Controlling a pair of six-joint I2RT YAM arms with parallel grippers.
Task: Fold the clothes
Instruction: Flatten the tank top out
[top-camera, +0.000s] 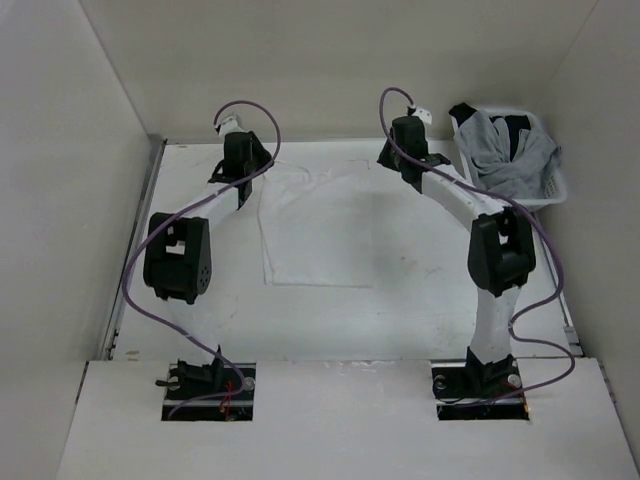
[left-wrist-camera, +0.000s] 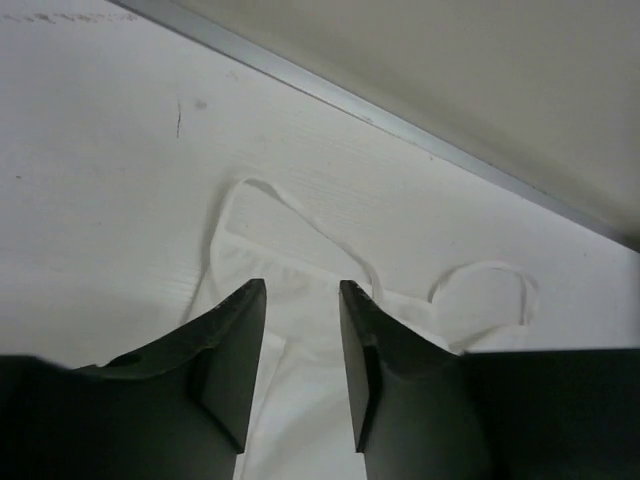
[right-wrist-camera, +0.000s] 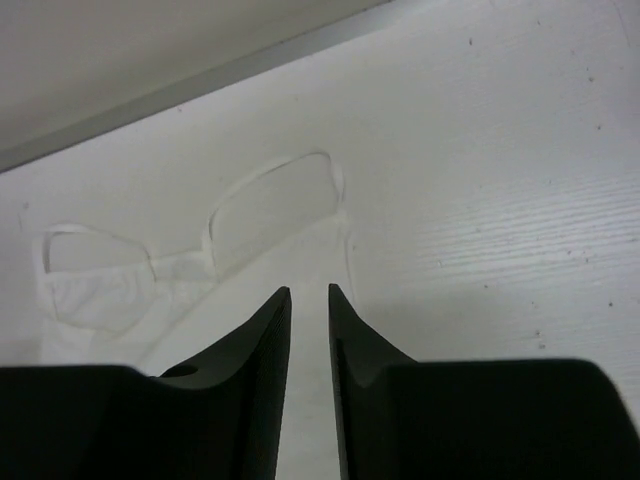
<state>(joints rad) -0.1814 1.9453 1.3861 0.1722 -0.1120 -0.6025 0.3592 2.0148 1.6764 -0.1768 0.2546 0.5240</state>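
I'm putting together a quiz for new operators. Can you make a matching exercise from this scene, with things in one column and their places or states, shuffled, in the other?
Things:
1. white garment
2. basket
3. left gripper
4. grey cloth

Places or states:
A. inside the basket
B. spread flat in the middle of the table
C. at the far right
D. open, above the garment's far edge

Pairs: 1-B, 2-C, 3-D, 4-A

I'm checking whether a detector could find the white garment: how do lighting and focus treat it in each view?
Top view: even light; the white garment barely contrasts with the table, a faint grey shadow across it. Left wrist view: straps clear, end effector fingers black and featureless. Right wrist view: likewise.
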